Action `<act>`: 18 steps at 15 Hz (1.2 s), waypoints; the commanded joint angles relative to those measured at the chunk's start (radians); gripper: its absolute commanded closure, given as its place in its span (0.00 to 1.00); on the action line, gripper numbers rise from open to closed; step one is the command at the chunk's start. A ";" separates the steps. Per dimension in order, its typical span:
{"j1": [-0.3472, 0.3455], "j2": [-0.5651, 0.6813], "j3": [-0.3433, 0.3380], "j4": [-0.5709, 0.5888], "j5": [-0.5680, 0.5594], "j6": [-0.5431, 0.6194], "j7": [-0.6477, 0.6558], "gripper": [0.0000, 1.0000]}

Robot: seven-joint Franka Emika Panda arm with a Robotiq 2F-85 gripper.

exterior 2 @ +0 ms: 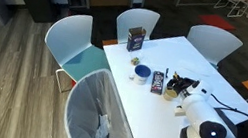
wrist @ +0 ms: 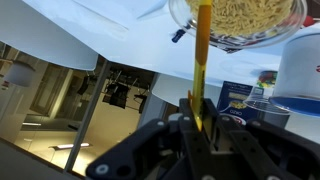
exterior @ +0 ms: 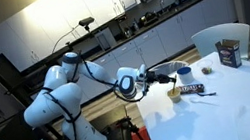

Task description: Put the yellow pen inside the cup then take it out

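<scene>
Closest to the wrist lens, the gripper (wrist: pixel 200 108) had its fingers pinched narrow on the yellow pen (wrist: pixel 201 55), which stood straight out from them toward the cup (wrist: pixel 245 30). The pen's far end crossed the cup's rim, though I could not tell whether the tip sat inside. Near the cup was one blue-and-white vessel (exterior 2: pixel 141 74), and one dark box (exterior 2: pixel 136 41) stood well apart from it, close to a table edge beside a chair. I counted one yellow pen, one cup and four white chairs (exterior 2: pixel 72 45) around the white table (exterior: pixel 242 102). The things were spread out, still leaving a broad bare stretch of tabletop open along one side in an exterior view.
</scene>
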 commanded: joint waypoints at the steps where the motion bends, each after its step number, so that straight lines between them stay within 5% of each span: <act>1: -0.019 0.027 -0.008 0.042 -0.001 0.000 0.077 0.96; 10: -0.117 0.033 0.014 0.083 -0.036 0.000 0.094 0.96; 18: -0.173 -0.056 0.030 0.110 -0.182 0.000 0.111 0.96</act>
